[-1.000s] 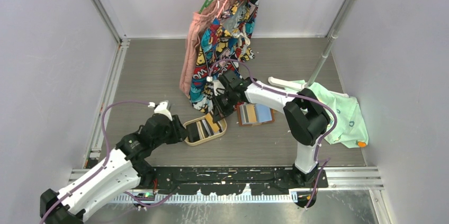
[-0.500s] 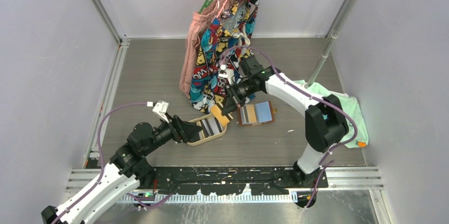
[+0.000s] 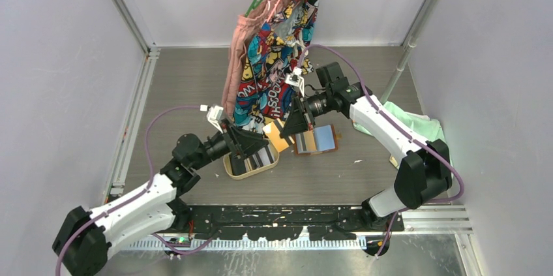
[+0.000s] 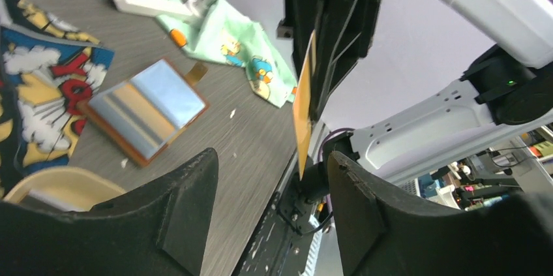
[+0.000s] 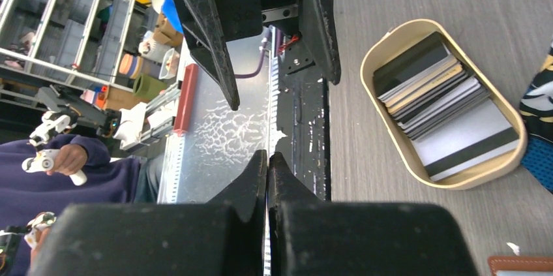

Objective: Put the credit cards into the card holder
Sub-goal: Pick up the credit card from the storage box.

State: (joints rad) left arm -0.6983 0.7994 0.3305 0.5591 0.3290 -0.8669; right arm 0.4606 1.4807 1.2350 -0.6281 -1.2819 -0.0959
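Grey tabletop (image 3: 195,93) is bearing the open card holder (image 3: 315,139), right of the card tray (image 5: 456,183). Right gripper (image 3: 287,131) is pinching a yellow card (image 3: 280,136) above them; left gripper (image 3: 259,147) is gaping wide, seemingly just short.

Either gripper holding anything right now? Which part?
Right gripper pinches a thin orange-yellow plastic card by its upper end; left gripper is open, empty.

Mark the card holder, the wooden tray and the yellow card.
card holder (image 3: 316,139), top view, open inside face.
wooden tray (image 5: 391,47), right wrist view, inner wall.
yellow card (image 3: 282,138), top view, flat face.
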